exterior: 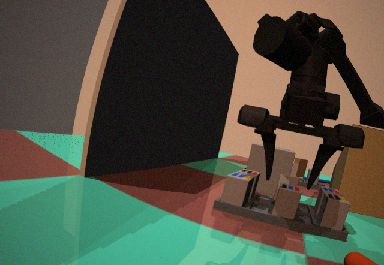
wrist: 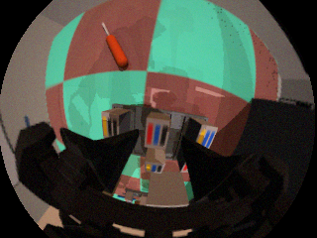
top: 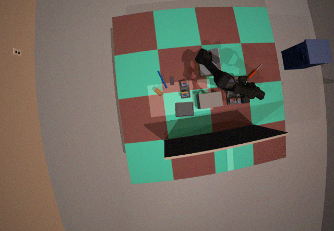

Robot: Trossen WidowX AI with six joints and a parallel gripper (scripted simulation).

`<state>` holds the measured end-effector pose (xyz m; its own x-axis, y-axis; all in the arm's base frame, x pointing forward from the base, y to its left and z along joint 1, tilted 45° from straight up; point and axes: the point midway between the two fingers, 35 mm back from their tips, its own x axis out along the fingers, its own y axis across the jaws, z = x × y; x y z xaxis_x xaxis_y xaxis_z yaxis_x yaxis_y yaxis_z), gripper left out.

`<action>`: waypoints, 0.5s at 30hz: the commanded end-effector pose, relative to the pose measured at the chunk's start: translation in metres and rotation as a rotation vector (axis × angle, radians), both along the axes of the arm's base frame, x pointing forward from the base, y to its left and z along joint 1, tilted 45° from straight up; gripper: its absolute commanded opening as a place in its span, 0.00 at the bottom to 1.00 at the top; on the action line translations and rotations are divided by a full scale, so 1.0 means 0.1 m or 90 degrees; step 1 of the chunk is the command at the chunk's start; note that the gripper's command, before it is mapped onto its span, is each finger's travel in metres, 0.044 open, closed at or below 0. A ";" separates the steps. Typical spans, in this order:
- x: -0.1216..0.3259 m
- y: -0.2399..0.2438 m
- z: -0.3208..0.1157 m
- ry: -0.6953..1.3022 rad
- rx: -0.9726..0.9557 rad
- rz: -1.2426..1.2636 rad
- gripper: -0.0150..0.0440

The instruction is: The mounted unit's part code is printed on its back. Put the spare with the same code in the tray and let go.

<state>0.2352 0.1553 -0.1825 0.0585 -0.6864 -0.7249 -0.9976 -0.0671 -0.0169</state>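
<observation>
My gripper [exterior: 288,184] [wrist: 160,136] is open and empty, pointing down over the spare rack [exterior: 279,222]. Its tips are just above and around the front middle spare [exterior: 288,202] [wrist: 156,133], which has black, blue and red bars on top. Behind it stands another spare [wrist: 155,163] with yellow, blue and black bars. Blue-and-yellow-barred [exterior: 236,191] and black-and-yellow-barred [exterior: 334,211] spares stand at the rack's ends, each with another beside it. A small base holds two units [top: 184,83] [top: 185,94]; I cannot tell which is the mounted one. A flat grey tray [top: 184,108] lies near them. No back code is readable.
A tall pale block [top: 210,100] [exterior: 261,164] stands between tray and rack. A large black panel [top: 221,140] [exterior: 167,79] stands along one side. A brown-sided box [exterior: 366,169] is near the arm's base. A screwdriver [top: 252,73] [wrist: 117,50], blue pen [top: 162,79] and orange piece [top: 157,91] lie around.
</observation>
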 end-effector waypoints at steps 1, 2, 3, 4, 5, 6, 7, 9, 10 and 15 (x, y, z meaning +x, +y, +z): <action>-0.01 -0.07 -0.06 0.002 -0.004 0.002 0.76; -0.01 -0.09 -0.07 0.002 -0.004 0.002 0.76; -0.01 -0.10 -0.08 0.002 -0.004 0.002 0.76; -0.01 -0.11 -0.09 0.002 -0.004 0.002 0.76; -0.01 -0.12 -0.11 0.002 -0.004 0.002 0.76; -0.01 -0.13 -0.12 0.002 -0.004 0.002 0.76; -0.01 -0.15 -0.13 0.002 -0.004 0.002 0.76; -0.01 -0.17 -0.15 0.002 -0.004 0.002 0.76; -0.01 -0.18 -0.16 0.002 -0.004 0.002 0.76; -0.01 -0.24 -0.22 0.002 -0.005 0.002 0.76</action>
<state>0.2352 0.1375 -0.1998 0.0588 -0.6875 -0.7238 -0.9976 -0.0670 -0.0174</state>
